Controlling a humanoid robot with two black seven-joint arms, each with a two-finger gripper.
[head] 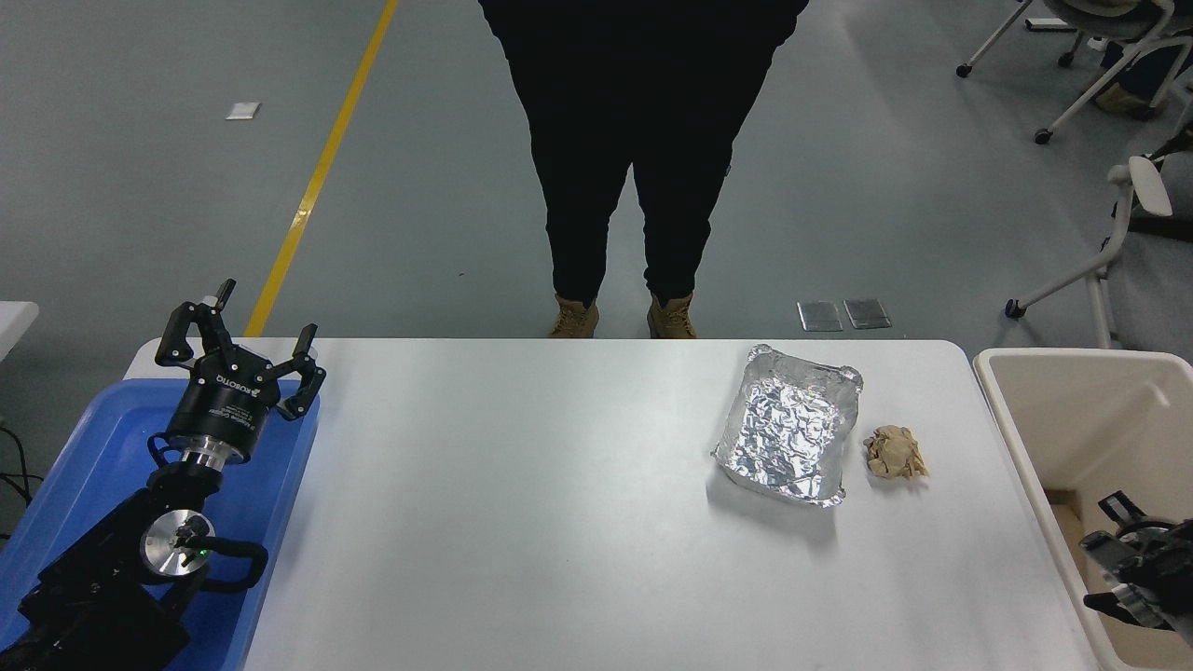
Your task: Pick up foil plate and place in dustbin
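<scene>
Foil plate (788,431) lying flat on the white table (522,503), right of centre in the frame, rim up, crinkled silver bottom showing, 1 long side turned slightly toward the lower right. Just to its right, apart from it by a narrow strip of table, a small crumpled tan paper ball (895,453). Further right, past the table's right edge, the beige dustbin (1025,410), reaching from mid-height down to the bottom right corner, deep inner walls visible.

At the lower right edge of the frame, over the dustbin's near part, the right gripper (1132,568), only partly in view, cut off by the frame edge; cannot tell whether its fingers are spread or closed. Well apart from the foil plate, holding nothing that can be seen.

At the lower left, the left gripper (240,359), fingers spread wide and pointing toward the top of the frame, empty, hanging above the far end of a blue tray (93,447) that sits along the table's left edge. Black arm behind it running down into the bottom left corner.

At the top centre, beyond the table's far edge, a person (634,140) standing in dark clothes and tan boots. On the grey floor, a yellow line (322,168) at the upper left, and office chairs (1109,56) at the upper right.
</scene>
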